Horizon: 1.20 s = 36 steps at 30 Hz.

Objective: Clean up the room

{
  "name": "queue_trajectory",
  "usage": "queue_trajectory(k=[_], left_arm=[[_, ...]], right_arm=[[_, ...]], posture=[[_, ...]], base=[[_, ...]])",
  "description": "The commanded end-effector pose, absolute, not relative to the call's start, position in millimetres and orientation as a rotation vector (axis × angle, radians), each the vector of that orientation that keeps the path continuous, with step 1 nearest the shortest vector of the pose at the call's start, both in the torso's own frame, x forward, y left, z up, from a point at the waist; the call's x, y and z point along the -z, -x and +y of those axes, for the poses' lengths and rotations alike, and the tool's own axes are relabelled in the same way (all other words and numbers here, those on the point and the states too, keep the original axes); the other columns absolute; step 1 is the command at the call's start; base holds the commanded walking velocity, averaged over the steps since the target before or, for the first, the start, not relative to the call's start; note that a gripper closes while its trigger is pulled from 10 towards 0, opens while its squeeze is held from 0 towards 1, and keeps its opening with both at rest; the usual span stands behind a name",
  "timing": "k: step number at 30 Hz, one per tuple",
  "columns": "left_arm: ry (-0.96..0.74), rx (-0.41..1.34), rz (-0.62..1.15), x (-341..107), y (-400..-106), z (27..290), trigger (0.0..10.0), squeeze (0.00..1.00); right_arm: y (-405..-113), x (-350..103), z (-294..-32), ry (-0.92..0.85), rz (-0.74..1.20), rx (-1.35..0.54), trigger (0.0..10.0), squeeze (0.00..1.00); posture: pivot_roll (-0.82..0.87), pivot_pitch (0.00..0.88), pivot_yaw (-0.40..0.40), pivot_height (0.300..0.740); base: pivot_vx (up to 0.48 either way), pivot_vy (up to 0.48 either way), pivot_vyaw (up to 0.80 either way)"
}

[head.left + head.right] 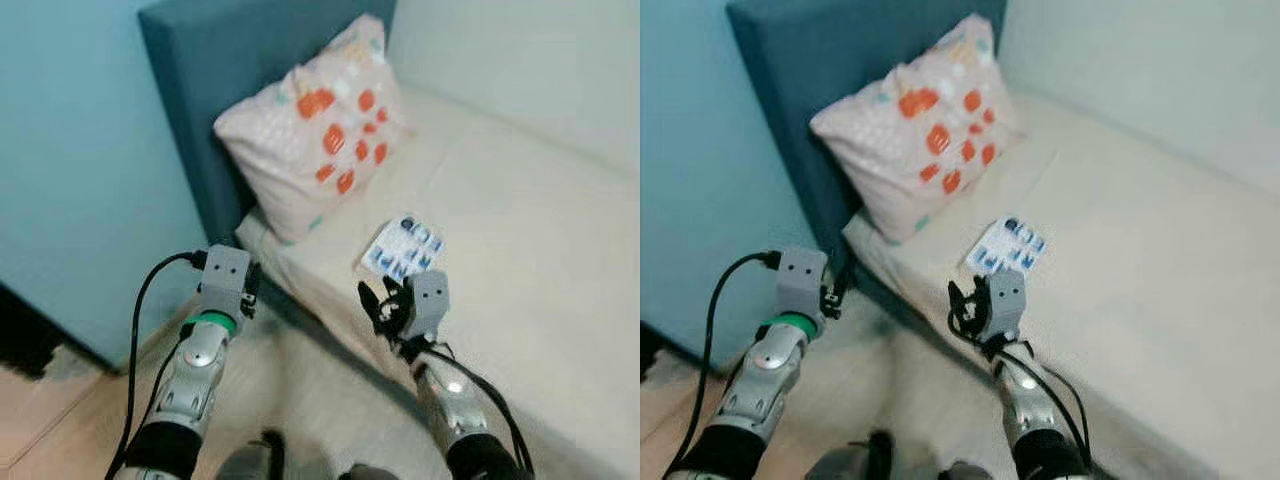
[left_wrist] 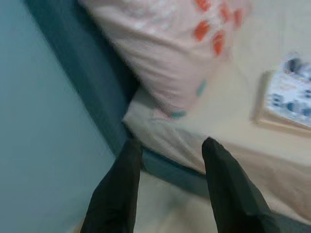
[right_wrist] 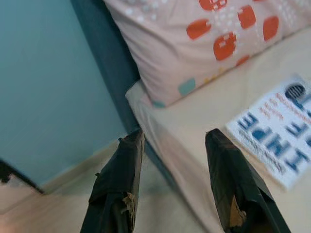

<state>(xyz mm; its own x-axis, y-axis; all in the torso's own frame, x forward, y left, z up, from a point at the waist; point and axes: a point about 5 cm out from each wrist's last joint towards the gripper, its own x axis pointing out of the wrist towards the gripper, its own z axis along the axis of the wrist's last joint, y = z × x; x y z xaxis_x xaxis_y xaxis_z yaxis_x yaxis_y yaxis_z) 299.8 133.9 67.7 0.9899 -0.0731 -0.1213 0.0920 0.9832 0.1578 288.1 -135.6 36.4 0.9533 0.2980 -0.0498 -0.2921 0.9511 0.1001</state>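
Wall: teal, filling my left side; its foot meets a pale floor strip, and a dark patch at the far left is too cut off for me to name.
Bed: cream sheet, running out of frame to the right and bottom, so I can't see its full extent.
Headboard: dark teal panel, upright against the wall, its lower part hidden behind the pillow and mattress edge.
Pillow: pale with orange blocks, leaning on the headboard at the bed's head; its back side is hidden from me.
Book: flat on the sheet near the bed edge, just ahead of my right hand; blue lettering on white, too blurred to read fully, and cut off in both wrist views.
Left hand: fingers apart, nothing between them, over the floor beside the bed corner.
Right hand: fingers apart, empty, at the bed edge short of the book; pads look scuffed.
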Motion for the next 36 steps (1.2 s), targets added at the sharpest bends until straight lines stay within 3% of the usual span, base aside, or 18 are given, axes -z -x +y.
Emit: queue_trajectory(k=[1,7,17,36], left_arm=[[-0.174,0.098,0.133,-62.4,-297.4,131.2,10.0,0.00],[-0.177,0.101,0.134,-61.7,-297.4,131.7,10.0,0.00],[-0.179,0.107,0.133,-61.8,-298.0,131.6,10.0,0.00],[-0.121,0.115,0.187,-58.4,-300.7,128.1,10.0,0.00]], right_arm=[[-284.7,-31.6,-137.6,-0.095,0.079,-0.289,10.0,0.00],[-285.0,-30.3,-138.1,-0.095,0.086,-0.288,10.0,0.00],[-285.7,-29.4,-139.5,-0.095,0.092,-0.284,10.0,0.00],[-286.8,-28.4,-139.0,-0.113,0.096,-0.281,10.0,0.00]], posture=[[0.01,0.000,0.006,0.740],[0.01,0.000,0.007,0.740],[0.01,0.000,0.012,0.740],[0.01,0.000,0.014,0.740]], base=[[-0.371,0.000,0.00],[-0.374,0.000,0.00],[-0.331,0.000,-0.55],[0.000,0.000,-0.73]])
